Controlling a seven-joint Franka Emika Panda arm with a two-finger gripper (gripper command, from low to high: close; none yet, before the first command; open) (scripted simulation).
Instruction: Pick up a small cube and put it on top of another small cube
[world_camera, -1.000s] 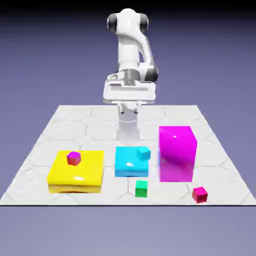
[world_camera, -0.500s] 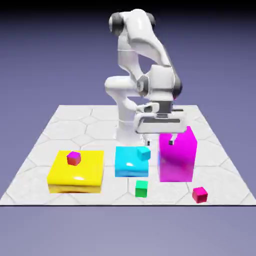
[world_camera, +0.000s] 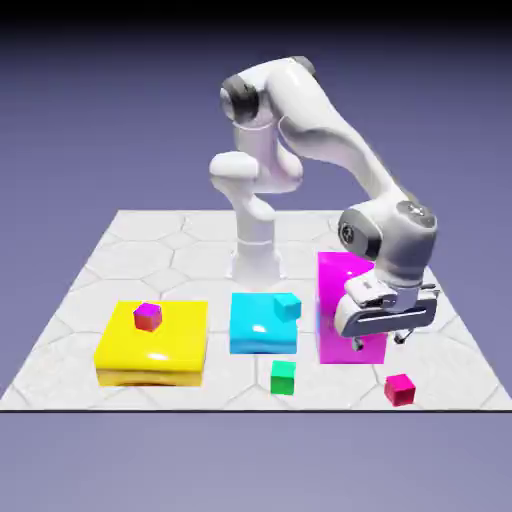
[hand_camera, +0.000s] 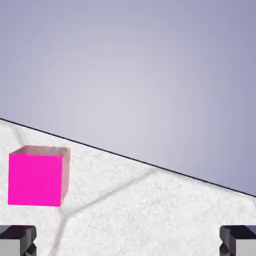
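Note:
The small crimson cube (world_camera: 400, 389) lies on the table near the front edge, at the exterior view's right; in the hand view the crimson cube (hand_camera: 37, 176) shows at the left, above the left fingertip. The small green cube (world_camera: 283, 377) rests on the table in front of the cyan block. My gripper (world_camera: 381, 342) hangs open a little above and behind the crimson cube, in front of the tall magenta block. In the hand view my gripper (hand_camera: 128, 240) has its tips far apart with only table between them.
A tall magenta block (world_camera: 345, 300) stands right behind the hand. A cyan block (world_camera: 258, 322) carries a tiny teal cube (world_camera: 288, 306). A flat yellow block (world_camera: 153, 343) carries a tiny purple-topped cube (world_camera: 148, 317). The table's edge (hand_camera: 150, 164) crosses the hand view.
The arm has swung from the table's middle toward the exterior view's right and forward, and lowered. The hand now hangs in front of the magenta block, near the crimson cube. No cube has moved.

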